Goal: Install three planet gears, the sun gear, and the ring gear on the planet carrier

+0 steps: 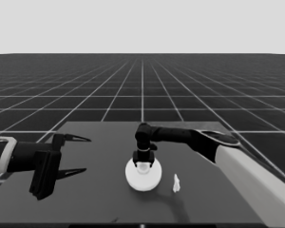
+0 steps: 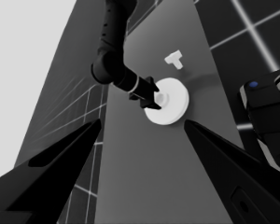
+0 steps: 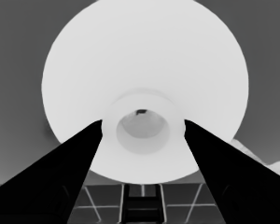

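The ring gear (image 1: 133,179), the larger round part, lies flat in the middle of the table and is the only disc showing. My right gripper (image 1: 143,164) points straight down over its centre. In the right wrist view the ring gear (image 3: 140,56) fills the picture, and my right gripper (image 3: 143,122) is open with its fingers on either side of the raised hub around the middle hole. From the left wrist view, the same right gripper (image 2: 151,100) stands at the ring gear (image 2: 175,105). The planet carrier, planet gears and sun gear are hidden.
A thin white piece (image 1: 176,183) stands on the table just right of the disc, also seen as the thin white piece (image 2: 175,59). My left gripper (image 1: 80,154) waits open over the table's left end. Dark machinery (image 2: 266,112) with blue lights shows past the table's edge.
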Motion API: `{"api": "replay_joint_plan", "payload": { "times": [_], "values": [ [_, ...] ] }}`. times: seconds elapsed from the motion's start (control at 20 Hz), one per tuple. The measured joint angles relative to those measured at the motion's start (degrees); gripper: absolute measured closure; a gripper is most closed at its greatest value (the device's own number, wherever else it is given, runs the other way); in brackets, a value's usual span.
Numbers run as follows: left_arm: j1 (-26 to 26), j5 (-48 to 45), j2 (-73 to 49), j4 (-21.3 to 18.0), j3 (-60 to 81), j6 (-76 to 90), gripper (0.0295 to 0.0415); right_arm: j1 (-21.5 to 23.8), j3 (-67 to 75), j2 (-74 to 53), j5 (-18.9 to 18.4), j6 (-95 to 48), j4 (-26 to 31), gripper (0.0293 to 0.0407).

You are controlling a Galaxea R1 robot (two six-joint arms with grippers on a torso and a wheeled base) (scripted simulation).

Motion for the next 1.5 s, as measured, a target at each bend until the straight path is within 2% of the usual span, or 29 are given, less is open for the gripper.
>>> {"api": "replay_joint_plan", "payload": {
  "times": [1.5],
  "values": [
    [0.0, 0.0, 0.0, 0.0, 0.0, 0.0, 0.0326, -0.2, 0.0, 0.0, 0.0, 14.9, 0.0, 0.0354]
  ]
}}
